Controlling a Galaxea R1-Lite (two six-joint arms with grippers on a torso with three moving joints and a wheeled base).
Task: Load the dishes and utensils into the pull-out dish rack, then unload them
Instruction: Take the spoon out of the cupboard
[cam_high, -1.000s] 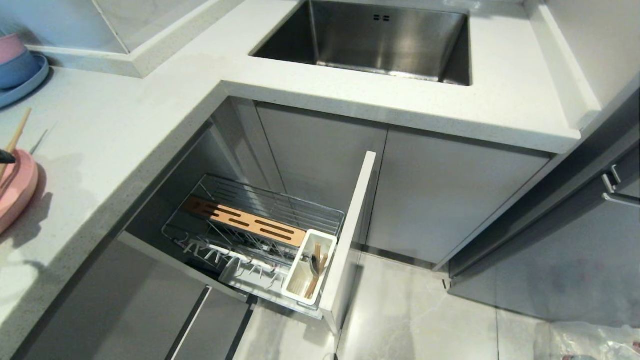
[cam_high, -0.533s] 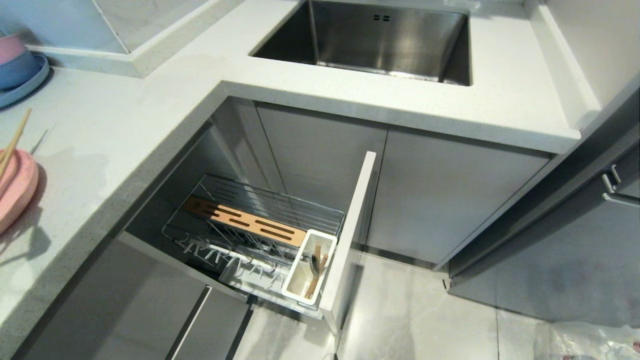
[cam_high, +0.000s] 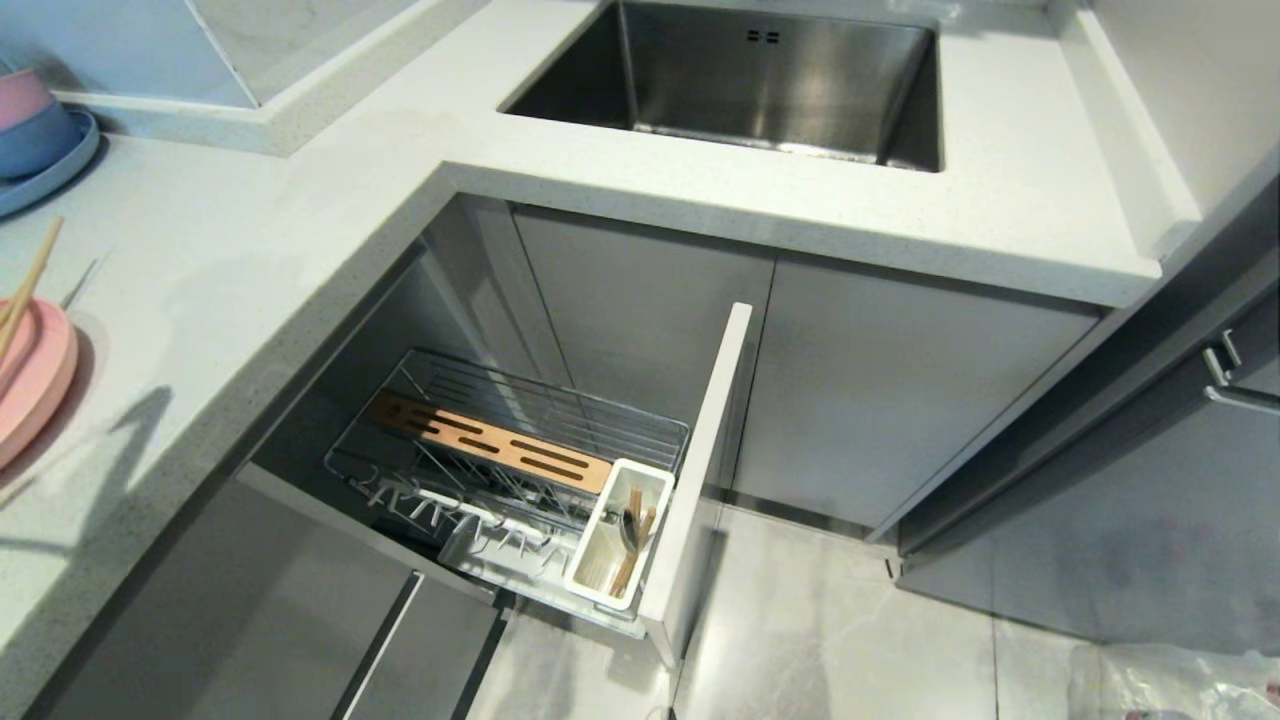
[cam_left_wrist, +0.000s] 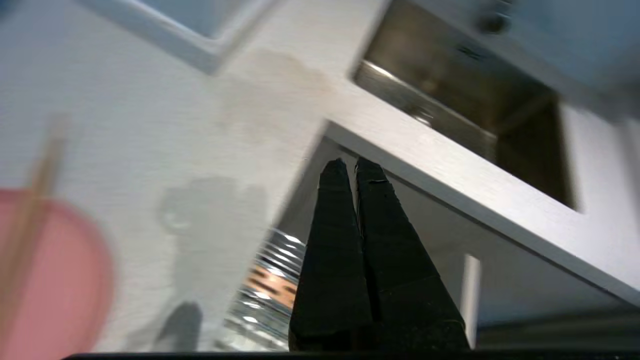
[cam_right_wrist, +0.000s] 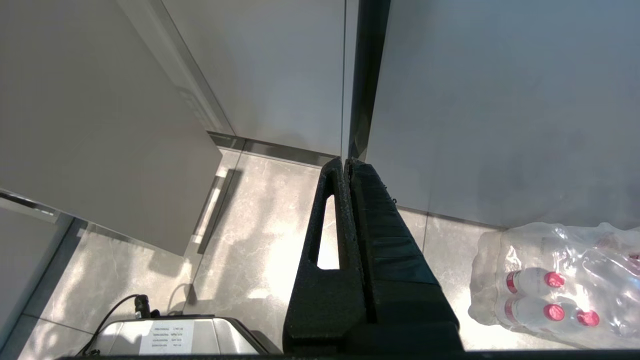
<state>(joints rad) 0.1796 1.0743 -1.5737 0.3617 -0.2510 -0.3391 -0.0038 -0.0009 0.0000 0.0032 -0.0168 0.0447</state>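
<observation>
Pull-out dish rack (cam_high: 520, 455) open beneath countertop (cam_high: 250, 260), chopsticks (cam_high: 632, 545) in utensil cup (cam_high: 618, 550).

Chopsticks (cam_high: 25, 278) across plate (cam_high: 35, 385) on counter (cam_high: 250, 240), left of pulled-out rack (cam_high: 520, 450) below sink (cam_high: 740, 80).

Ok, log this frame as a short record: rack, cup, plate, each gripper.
rack: pulled out, no dishes in the wire basket
cup: holds chopsticks and a dark utensil
plate: on the counter, a chopstick lying across it
left gripper: shut, holding nothing, above the counter edge
right gripper: shut, holding nothing, parked over the floor
</observation>
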